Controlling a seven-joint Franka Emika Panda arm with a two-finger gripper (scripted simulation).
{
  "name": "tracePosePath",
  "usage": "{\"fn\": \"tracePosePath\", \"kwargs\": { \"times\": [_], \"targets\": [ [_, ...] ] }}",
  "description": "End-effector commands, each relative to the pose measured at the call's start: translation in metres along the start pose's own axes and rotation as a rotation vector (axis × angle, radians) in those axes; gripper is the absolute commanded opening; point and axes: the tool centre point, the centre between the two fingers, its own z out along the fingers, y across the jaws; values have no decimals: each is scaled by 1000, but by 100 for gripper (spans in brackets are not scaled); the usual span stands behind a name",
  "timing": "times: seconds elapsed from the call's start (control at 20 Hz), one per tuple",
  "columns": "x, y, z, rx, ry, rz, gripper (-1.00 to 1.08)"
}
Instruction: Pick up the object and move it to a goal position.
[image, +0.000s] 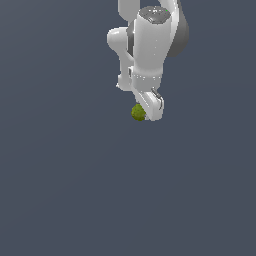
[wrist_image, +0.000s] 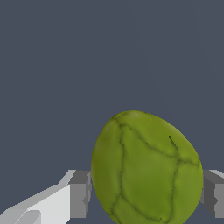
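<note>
The object (wrist_image: 146, 170) is a roundish olive-green lump with dark lines across its surface. In the wrist view it fills the space between my two grey fingertips (wrist_image: 79, 192), which press against its sides. My gripper (wrist_image: 146, 194) is shut on it. In the exterior view the object (image: 137, 112) shows as a small green lump at the lower end of the white arm, partly covered by the gripper (image: 145, 114). No goal marker shows in either view.
Plain dark grey-blue ground (image: 75, 190) spreads in every direction around the arm. The white arm's upper links (image: 150, 40) rise toward the top of the exterior view.
</note>
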Motion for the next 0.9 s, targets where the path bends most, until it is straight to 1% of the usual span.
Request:
{"fn": "tracePosePath", "kwargs": {
  "times": [0.0,0.5,0.85],
  "targets": [
    [-1,-4,-27,1,1,0,-100],
    [-5,-21,-126,1,-1,-1,-100],
    [-7,-32,-185,1,-2,-3,-100]
  ]
}}
